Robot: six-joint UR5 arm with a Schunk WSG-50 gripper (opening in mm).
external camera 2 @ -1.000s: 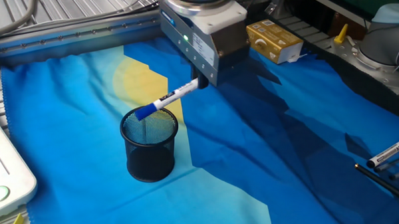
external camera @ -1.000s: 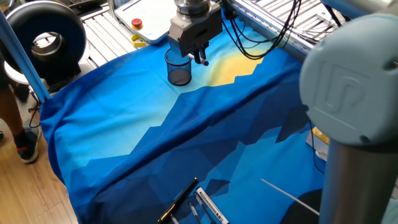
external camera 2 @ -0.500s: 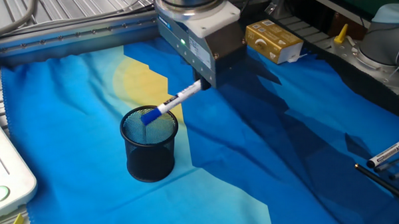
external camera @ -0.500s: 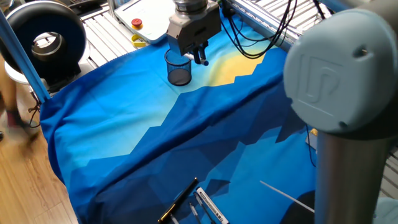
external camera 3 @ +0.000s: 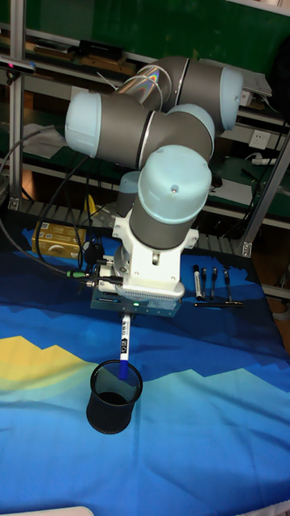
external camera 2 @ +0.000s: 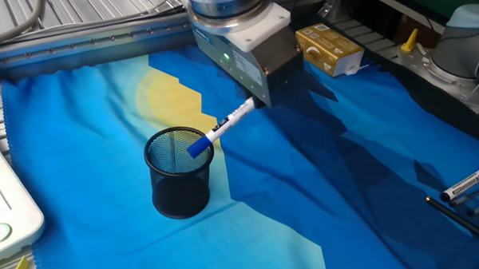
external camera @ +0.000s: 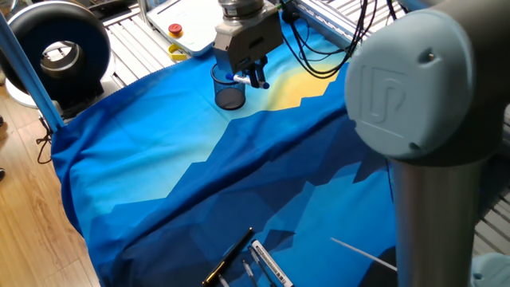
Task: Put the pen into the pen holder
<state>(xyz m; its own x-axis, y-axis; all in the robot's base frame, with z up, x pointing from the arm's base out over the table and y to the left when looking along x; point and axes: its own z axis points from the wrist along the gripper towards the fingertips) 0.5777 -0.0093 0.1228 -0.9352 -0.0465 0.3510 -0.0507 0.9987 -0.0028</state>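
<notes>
Tool (external camera 2: 255,101) clamped on the white barrel of the pen (external camera 2: 222,126), held tilted above the bench. Blue cap end pointing down, just inside the rim of the pen holder (external camera 2: 178,183), near its edge. Same pen (external camera 3: 123,345) seen in the tall fixed view hanging from the tool (external camera 3: 129,316) into the mesh cup (external camera 3: 113,397). Cup upright on the blue and yellow cloth (external camera 2: 317,193). Well apart on the cloth, several other pens (external camera 3: 209,284). Beyond, a yellow box (external camera 2: 329,48).
</notes>
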